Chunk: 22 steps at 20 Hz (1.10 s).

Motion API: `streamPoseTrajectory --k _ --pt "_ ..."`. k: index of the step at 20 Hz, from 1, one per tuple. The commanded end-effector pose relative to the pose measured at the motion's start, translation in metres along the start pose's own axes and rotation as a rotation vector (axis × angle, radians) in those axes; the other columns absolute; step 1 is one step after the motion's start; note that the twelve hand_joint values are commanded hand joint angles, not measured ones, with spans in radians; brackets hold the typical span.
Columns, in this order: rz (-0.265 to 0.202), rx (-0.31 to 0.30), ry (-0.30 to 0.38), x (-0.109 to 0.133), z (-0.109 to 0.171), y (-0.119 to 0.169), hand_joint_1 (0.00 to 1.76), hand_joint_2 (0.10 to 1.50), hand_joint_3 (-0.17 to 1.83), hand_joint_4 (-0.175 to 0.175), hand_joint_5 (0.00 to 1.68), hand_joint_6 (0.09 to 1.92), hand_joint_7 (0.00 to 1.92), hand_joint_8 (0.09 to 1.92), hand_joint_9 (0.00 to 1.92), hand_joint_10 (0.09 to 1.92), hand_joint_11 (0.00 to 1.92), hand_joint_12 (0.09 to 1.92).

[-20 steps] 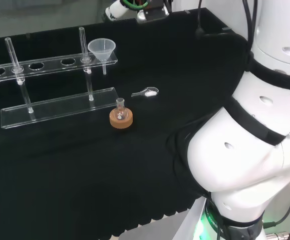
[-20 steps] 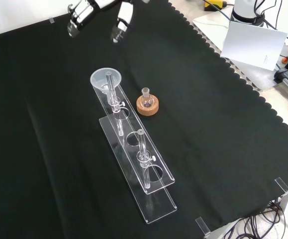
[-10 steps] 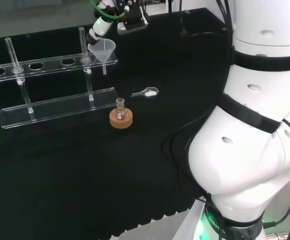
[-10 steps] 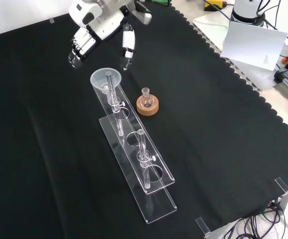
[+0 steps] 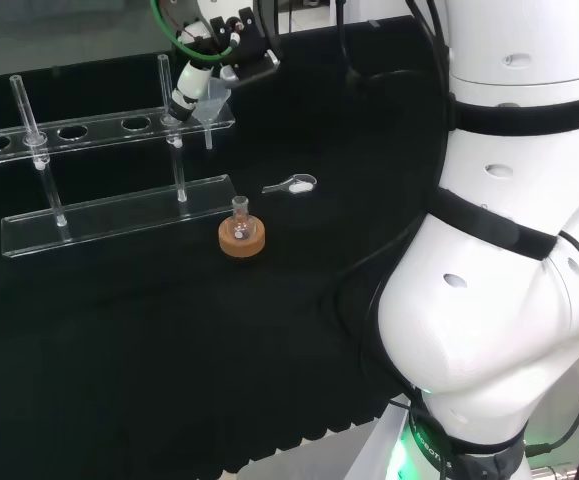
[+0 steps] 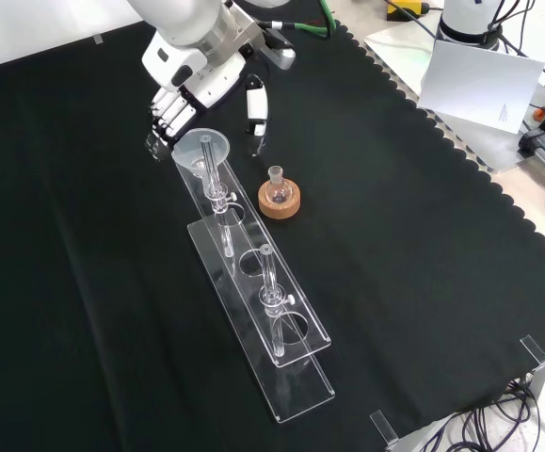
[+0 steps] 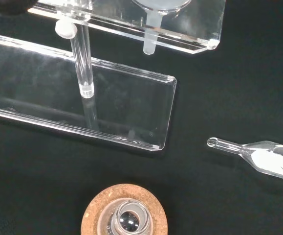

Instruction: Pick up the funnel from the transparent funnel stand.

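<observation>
**Hand poised at the funnel**

Over the black-clothed desk point(image 6: 423, 245), the white arm point(image 5: 509, 250) reaches to the far end of the clear stand point(image 6: 253, 282). Its hand point(image 6: 192, 80) hangs right at the funnel point(image 6: 200, 151), fingers point(image 6: 164, 118) straight on one side of the cone and the thumb on the other, spread apart and closed on nothing. That funnel sits in the stand's end hole, its stem point(image 7: 151, 41) poking down through the upper shelf. Just beside the stand, a small flask point(image 6: 277, 179) rests on a cork ring point(image 6: 280, 200). Near it lies a little clear scoop point(image 7: 258, 156) holding white powder.
</observation>
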<state>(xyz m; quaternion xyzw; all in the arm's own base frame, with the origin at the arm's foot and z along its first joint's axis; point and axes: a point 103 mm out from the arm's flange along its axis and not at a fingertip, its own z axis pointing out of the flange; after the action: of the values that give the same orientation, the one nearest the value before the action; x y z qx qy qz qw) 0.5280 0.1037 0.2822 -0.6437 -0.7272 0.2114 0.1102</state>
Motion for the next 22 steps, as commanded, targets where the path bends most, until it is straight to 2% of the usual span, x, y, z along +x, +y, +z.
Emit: streamPoseTrajectory --k 1,6,14,16,19,22 --pt "0.007 0.022 -0.045 0.003 0.005 0.007 0.71 0.69 0.27 0.010 0.10 0.09 0.00 0.39 0.03 0.94 0.17 1.59" --pt "0.013 0.062 -0.085 -0.003 0.011 0.015 0.78 0.66 0.35 0.014 0.11 0.09 0.00 0.41 0.04 0.93 0.18 1.58" --pt "0.023 0.060 -0.134 -0.005 0.013 0.022 0.82 0.59 0.50 0.022 0.13 0.09 0.00 0.50 0.09 0.92 0.20 1.57" --pt "0.024 0.061 -0.133 -0.009 0.015 0.024 0.83 0.59 0.53 0.023 0.14 0.09 0.00 0.55 0.14 0.89 0.21 1.56" --pt "0.029 0.049 -0.148 -0.010 0.015 0.026 0.85 0.58 0.61 0.022 0.20 0.09 0.04 0.62 0.31 0.77 0.24 1.55" --pt "0.031 0.046 -0.152 -0.011 0.016 0.028 0.85 0.58 0.64 0.020 0.23 0.09 0.06 0.65 0.38 0.73 0.26 1.54"
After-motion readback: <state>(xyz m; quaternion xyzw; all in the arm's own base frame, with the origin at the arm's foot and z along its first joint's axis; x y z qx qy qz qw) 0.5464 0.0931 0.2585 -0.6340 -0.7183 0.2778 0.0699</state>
